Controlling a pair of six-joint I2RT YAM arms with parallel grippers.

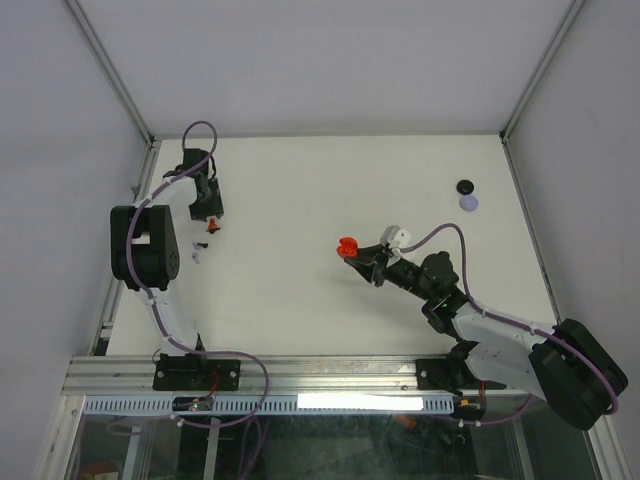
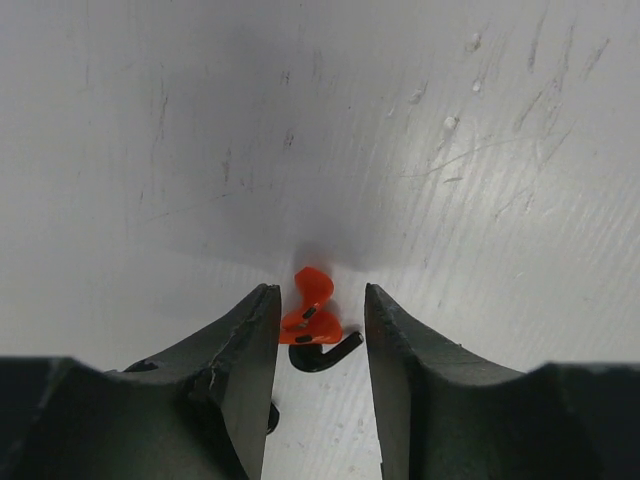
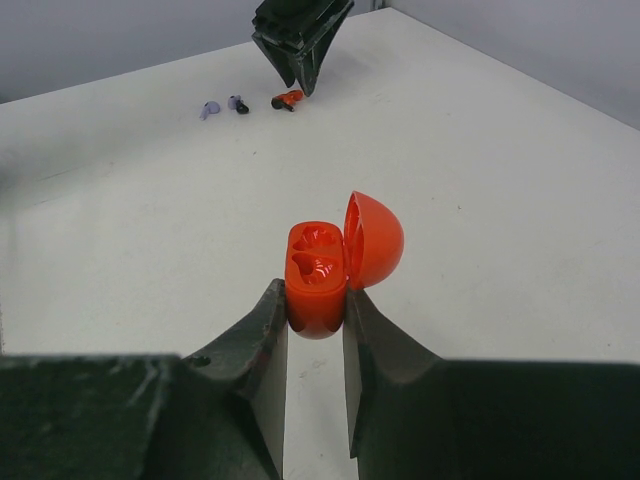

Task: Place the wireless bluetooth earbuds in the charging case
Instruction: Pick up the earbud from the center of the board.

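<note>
A red earbud (image 2: 310, 308) with a black hook lies on the white table (image 2: 300, 120) between the fingers of my left gripper (image 2: 318, 292). The jaws are open around it: the left finger is at its side and the right finger stands apart. From above, this gripper (image 1: 212, 222) is at the far left of the table. My right gripper (image 3: 314, 295) is shut on the red charging case (image 3: 316, 275), held upright at mid-table (image 1: 347, 247). Its lid (image 3: 377, 240) is hinged open to the right, and both sockets look bare.
A black earbud (image 3: 238, 104) and a lavender earbud (image 3: 209, 109) lie just beside the red one (image 3: 286, 99). A black round piece (image 1: 465, 187) and a lavender round piece (image 1: 469, 203) sit at the far right. Frame posts stand at the table's back corners.
</note>
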